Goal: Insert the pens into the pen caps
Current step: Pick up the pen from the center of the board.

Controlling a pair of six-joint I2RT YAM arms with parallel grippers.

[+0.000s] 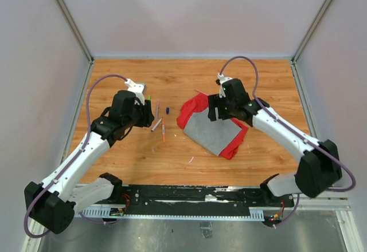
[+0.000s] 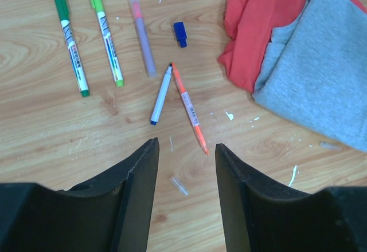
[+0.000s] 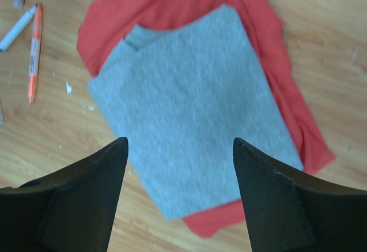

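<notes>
Our left jaws stand apart with nothing between them, held above the wooden bench (image 2: pixel 51 132). A small clear sliver (image 2: pixel 179 185) lies on the wood in the gap between them; we cannot tell what it is. Just ahead of the tips lie an orange pen (image 2: pixel 189 107) and a white pen with a blue tip (image 2: pixel 161 95). Their far ends touch and their near ends spread into a narrow V. Farther ahead a pale purple pen (image 2: pixel 143 34) lies lengthwise, with a blue pen cap (image 2: pixel 180 34) just to its right, apart from every pen. Ahead and to the left a light green pen (image 2: pixel 105 33) and a dark green pen (image 2: pixel 70 41) lie side by side, not touching. A red-and-grey cloth (image 2: pixel 298 51) sits ahead to the right, with a pink pen right at its far edge. Our right jaws are also spread wide and hold nothing. They hang over the grey panel of that cloth, which fills the space between and beyond them. From these jaws the orange and white pens lie far to the left. The blue cap and the purple pen show only at the far left edge.
</notes>
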